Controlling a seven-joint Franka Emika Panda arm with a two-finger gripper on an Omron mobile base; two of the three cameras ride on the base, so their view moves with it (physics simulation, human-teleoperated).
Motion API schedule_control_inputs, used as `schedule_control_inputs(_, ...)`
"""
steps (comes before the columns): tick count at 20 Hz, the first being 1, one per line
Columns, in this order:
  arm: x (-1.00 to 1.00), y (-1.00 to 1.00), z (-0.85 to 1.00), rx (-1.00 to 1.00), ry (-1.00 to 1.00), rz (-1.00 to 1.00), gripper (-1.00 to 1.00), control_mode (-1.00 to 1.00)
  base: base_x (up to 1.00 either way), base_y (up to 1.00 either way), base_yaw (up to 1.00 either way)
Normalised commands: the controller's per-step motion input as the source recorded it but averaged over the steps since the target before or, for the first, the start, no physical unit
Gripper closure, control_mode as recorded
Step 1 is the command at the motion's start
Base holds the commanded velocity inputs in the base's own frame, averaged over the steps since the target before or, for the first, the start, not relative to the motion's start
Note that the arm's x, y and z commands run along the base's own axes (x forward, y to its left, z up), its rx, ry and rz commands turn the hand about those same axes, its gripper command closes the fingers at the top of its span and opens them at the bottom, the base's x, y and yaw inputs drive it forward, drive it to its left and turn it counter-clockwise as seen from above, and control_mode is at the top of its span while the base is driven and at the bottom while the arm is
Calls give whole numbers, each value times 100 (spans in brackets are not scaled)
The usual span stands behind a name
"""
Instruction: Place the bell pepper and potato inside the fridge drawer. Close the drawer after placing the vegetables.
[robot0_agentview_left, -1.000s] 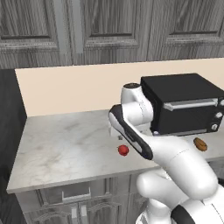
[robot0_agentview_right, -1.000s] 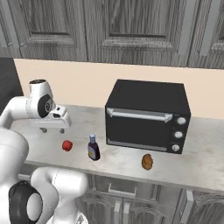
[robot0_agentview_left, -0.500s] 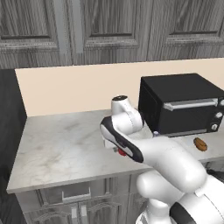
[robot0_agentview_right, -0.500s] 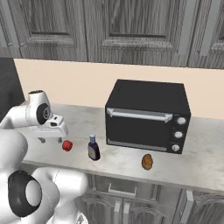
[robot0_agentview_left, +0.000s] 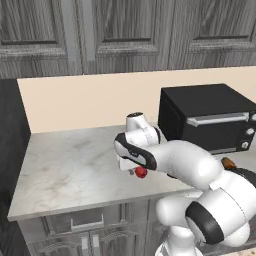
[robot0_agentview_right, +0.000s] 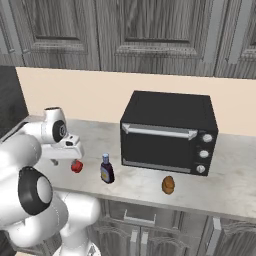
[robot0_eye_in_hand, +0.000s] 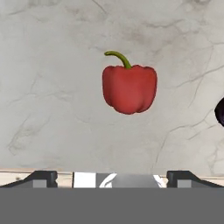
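- Approach step, first pick: fingers (robot0_eye_in_hand: 112, 177) poised above the bell pepper (robot0_eye_in_hand: 129, 87), spread wide, nothing held, tips far apart at the bottom of the hand view.
- Bell pepper lying on its side on the marble table (robot0_agentview_left: 65, 170), green stem pointing away from the fingers, red body roughly centred between the two tips; from the right base view, pepper (robot0_agentview_right: 76, 166) just under the hand, left of the small bottle (robot0_agentview_right: 106, 169).
- Potato (robot0_agentview_right: 168, 184) near the table's front edge, before the black toaster oven (robot0_agentview_right: 167, 131), well apart from the pepper, untouched.
- Fridge drawer nowhere among these pictures; both vegetables not yet moved, so task judged barely begun.
- Next move, as a judgement: straight descent until the tips straddle the red body, then closing across its width.
- Risk: glossy rounded skin may roll or slip aside if one tip lands first; bottle close by, so little room for sideways drift.
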Motion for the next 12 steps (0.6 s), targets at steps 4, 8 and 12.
schedule_control_inputs(4, 24, 0, -29, 0, 7, 0, -100, -100, 0, 0, 0)
schedule_control_inputs(8, 19, -4, -32, 0, 2, 0, -100, -100, 0, 0, 0)
schedule_control_inputs(12, 20, -6, -20, 0, 0, 0, -100, -100, 0, 0, 0)
